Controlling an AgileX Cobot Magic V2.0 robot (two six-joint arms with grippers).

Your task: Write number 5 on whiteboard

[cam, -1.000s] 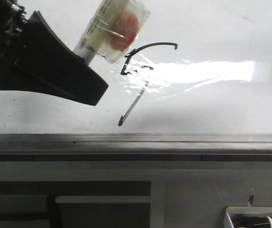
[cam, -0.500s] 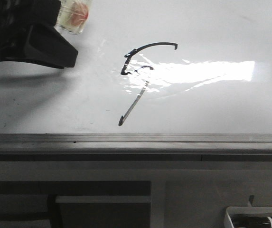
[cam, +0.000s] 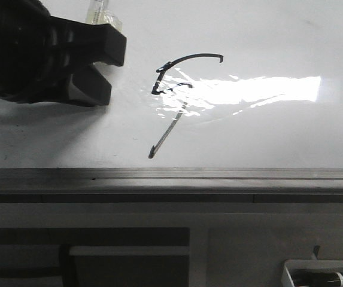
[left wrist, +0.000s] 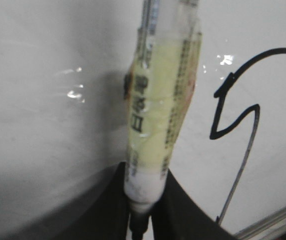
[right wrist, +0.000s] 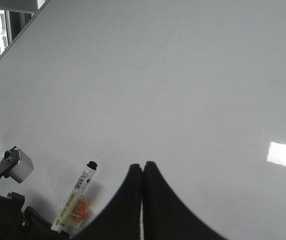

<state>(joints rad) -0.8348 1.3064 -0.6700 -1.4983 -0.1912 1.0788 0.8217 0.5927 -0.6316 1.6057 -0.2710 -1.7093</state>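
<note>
Standing off to one side of the number 5 [cam: 174, 98], the left hand [cam: 96, 60] is closed tight round the marker [left wrist: 160, 115], whose taped barrel sticks out past the fingers. The figure itself sits on the whiteboard [cam: 267, 36]: a curved top stroke, a small hooked middle and a long thin tail running down toward the grey edge strip [cam: 219, 174]. In the left wrist view the marker stands beside the figure, clear of every stroke.

My reading is that the writing is done and the step in hand is the move back toward the figure. What comes next, I'd guess, is to carry the marker closer to the figure, up beside its top stroke, keeping it in the hand.

A second back the marker lay close against the top stroke of the 5; half a second back the hand had swung well away from the figure, and now it sits a little nearer again, turned so that less of the marker shows. The strokes have not changed.

The right hand [right wrist: 143, 200] has its fingers pressed together on nothing, well away from the figure.
</note>
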